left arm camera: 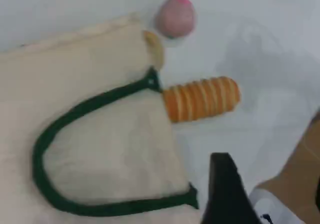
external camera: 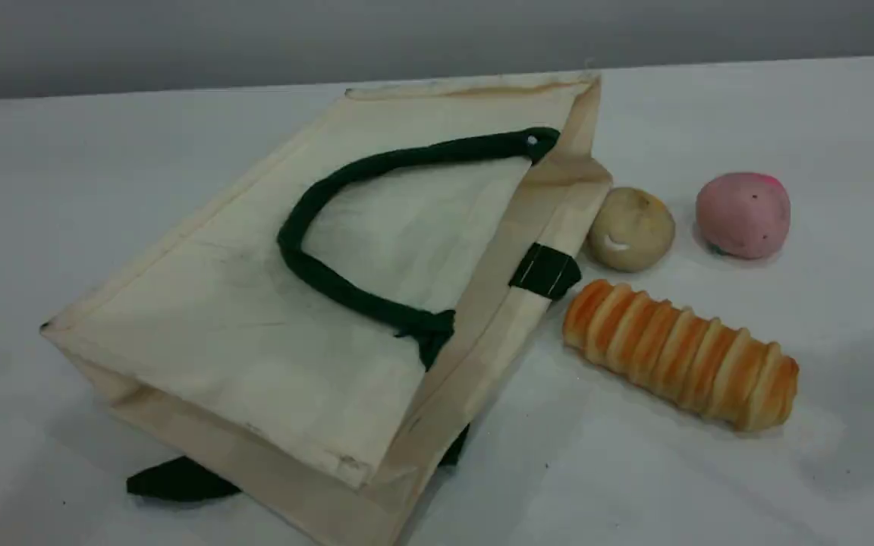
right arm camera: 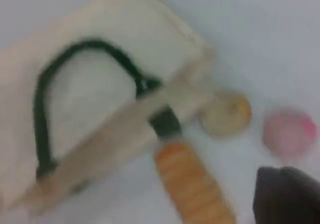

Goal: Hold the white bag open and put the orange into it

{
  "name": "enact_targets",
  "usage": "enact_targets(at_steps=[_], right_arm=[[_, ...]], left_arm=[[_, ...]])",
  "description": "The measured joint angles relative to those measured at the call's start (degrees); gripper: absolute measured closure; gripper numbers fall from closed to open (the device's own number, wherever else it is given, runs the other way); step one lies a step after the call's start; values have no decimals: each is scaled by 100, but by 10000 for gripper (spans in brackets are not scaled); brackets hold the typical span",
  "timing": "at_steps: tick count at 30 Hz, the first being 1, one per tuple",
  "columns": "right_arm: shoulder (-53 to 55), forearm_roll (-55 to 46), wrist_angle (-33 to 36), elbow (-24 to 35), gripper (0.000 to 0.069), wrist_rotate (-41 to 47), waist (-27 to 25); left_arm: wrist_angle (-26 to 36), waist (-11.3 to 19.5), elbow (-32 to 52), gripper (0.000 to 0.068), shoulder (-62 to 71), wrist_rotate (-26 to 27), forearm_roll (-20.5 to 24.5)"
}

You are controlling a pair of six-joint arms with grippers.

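The white bag (external camera: 240,326) lies flat and shut on the table, its mouth edge turned toward the right. One dark green handle (external camera: 289,246) rests looped on its top face. The bag (left arm camera: 100,134) fills the left of the left wrist view, and one dark fingertip (left arm camera: 226,184) of my left gripper shows at the bottom edge, above the table just off the bag's corner. In the right wrist view the bag (right arm camera: 100,108) is blurred, and a dark fingertip (right arm camera: 287,196) of my right gripper sits at the bottom right. The orange shows in no view. Neither arm appears in the scene view.
Right of the bag's mouth lie an orange-striped bread loaf (external camera: 680,353), a round beige ball (external camera: 630,227) touching the bag's edge, and a pink ball (external camera: 743,214). A green strap end (external camera: 179,479) sticks out under the bag's near corner. A brown surface (left arm camera: 300,174) shows beside the left fingertip.
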Motion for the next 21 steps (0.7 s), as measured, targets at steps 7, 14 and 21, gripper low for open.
enact_targets(at_steps=[7, 14, 21], right_arm=[[-1623, -521, 630, 0, 680, 970, -210], [-3398, -1393, 1433, 0, 680, 2305, -210], [-5042, -1934, 2246, 0, 679, 3357, -210]], left_arm=[[11, -170, 175, 486, -594, -554, 569], [29, -165, 175, 638, -1661, -1240, 1063], [282, -165, 175, 673, -2673, -1674, 1476]])
